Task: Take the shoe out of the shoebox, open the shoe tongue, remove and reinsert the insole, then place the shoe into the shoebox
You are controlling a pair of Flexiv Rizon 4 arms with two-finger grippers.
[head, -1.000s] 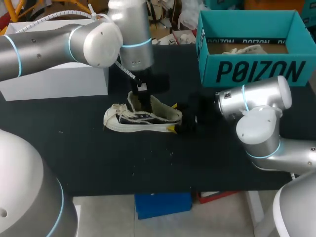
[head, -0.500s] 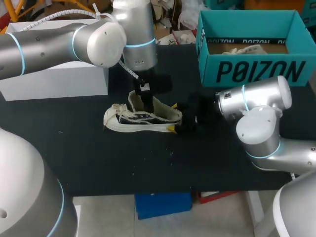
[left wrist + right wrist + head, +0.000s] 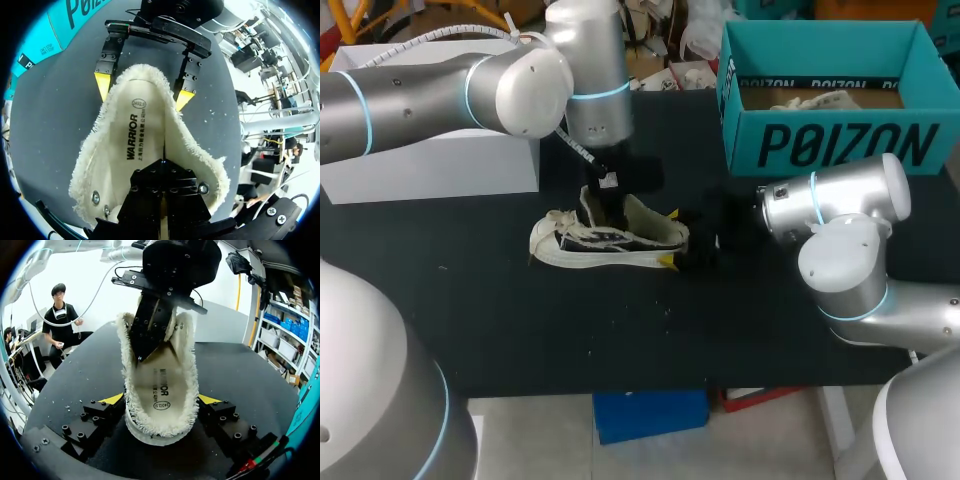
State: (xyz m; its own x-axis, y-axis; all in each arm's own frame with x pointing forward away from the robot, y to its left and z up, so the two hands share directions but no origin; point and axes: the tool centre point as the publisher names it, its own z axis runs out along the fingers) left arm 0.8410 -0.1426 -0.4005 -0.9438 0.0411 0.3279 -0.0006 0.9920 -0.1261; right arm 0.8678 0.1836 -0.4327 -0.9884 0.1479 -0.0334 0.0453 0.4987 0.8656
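One shoe [image 3: 610, 240] sits on the surface [image 3: 520, 320], one shoebox [image 3: 820, 140] nearby. Two grippers meet it: the left gripper [image 3: 144, 354] clenched inside, the right gripper [image 3: 160, 400] grasping its heel.

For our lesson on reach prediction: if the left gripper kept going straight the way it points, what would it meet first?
Most likely the insole inside the shoe: the left gripper points down into the shoe's opening, right over it. Whether it is touching the insole is unclear.

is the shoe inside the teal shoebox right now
No, the shoe lies on the black table, outside the shoebox.
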